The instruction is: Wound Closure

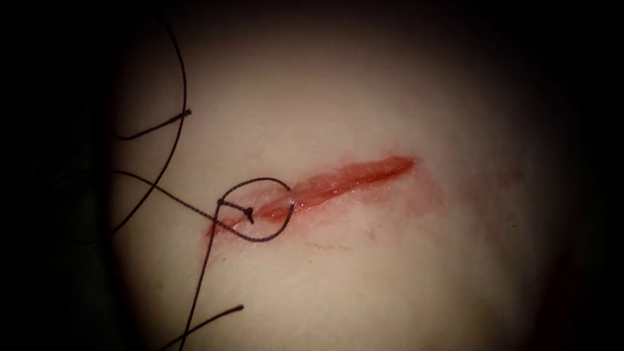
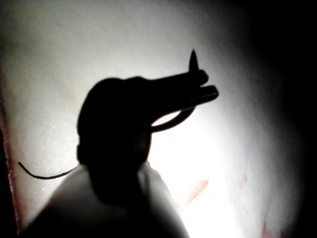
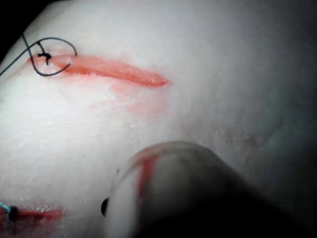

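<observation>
The tissue (image 1: 390, 273) carries a red cut (image 1: 344, 179) running up to the right. At the cut's left end sits a dark knot (image 1: 249, 212), ringed by a loose loop of thread (image 1: 273, 235). Long thread strands (image 1: 174, 97) trail off over the tissue to the left of the cut. In the left wrist view my left tool (image 2: 205, 85) is shut on the curved needle (image 2: 193, 59), a short way back from its point. The point stands above the jaws, the body curves back under them, and the needle is clear of the tissue. The right tool's shaft (image 3: 193, 188) looms close and blurred above the tissue (image 3: 223, 59).
Red fluid (image 1: 422, 198) stains the tissue beside the cut's right end. A cut thread end (image 1: 224, 312) lies below the knot. In the right wrist view a second red cut (image 3: 39, 214) holds a blue stitch (image 3: 9, 212). A thread piece (image 2: 44, 176) lies behind my left tool.
</observation>
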You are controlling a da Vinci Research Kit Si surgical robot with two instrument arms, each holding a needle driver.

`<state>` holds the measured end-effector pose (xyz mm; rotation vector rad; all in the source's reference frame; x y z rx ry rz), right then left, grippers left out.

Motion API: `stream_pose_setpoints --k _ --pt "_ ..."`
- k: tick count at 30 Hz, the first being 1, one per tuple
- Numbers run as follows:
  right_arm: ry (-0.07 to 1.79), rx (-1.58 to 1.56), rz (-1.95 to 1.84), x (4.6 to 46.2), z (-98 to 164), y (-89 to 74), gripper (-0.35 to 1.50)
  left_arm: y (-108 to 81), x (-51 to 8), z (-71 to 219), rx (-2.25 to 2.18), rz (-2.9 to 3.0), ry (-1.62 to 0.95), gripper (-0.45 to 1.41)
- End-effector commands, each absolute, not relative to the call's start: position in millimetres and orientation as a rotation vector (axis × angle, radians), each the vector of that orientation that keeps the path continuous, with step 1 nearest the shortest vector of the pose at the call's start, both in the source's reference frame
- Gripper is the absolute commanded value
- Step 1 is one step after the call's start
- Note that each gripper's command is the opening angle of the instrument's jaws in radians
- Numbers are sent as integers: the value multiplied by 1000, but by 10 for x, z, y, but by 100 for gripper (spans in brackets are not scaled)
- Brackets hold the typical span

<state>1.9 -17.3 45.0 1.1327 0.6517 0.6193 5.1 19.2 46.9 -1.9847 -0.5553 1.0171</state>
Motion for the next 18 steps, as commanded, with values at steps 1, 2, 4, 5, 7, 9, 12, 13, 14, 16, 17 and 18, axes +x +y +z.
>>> stream_pose_setpoints --k 1,2,4,5,7,9,12,13,14,16,17,18 --pt "711 1071 624 28 454 -155 -35 189 37 474 -1995 1009 -608 -45" --pt "798 945 640 44 454 -135 -35 183 21 472 -2004 1004 -690 -45" --pt "856 797 716 76 458 -115 -35 173 -1 470 -2004 1022 -781 -45" --pt "918 681 747 106 463 -103 4 161 -25 467 -2001 1032 -857 -45" --pt "985 664 983 147 471 -103 15 143 -53 461 -1994 1051 -958 -45" --pt "1050 808 1351 183 484 -123 -3 127 -77 454 -1986 1079 -1060 -45" --pt "1096 822 1413 218 500 -148 26 113 -97 448 -1966 1111 -1173 -45" --pt "1078 804 1440 237 506 -157 34 109 -102 447 -1952 1117 -1210 -45" --pt "1074 807 1460 244 508 -161 54 108 -104 447 -1954 1124 -1216 -45" --pt "1052 850 1544 260 511 -169 46 106 -106 449 -1955 1126 -1218 -45" --pt "1044 865 1563 267 512 -173 42 106 -106 450 -1954 1125 -1217 -45" --pt "1037 880 1573 273 514 -178 41 106 -106 451 -1954 1125 -1217 -45"
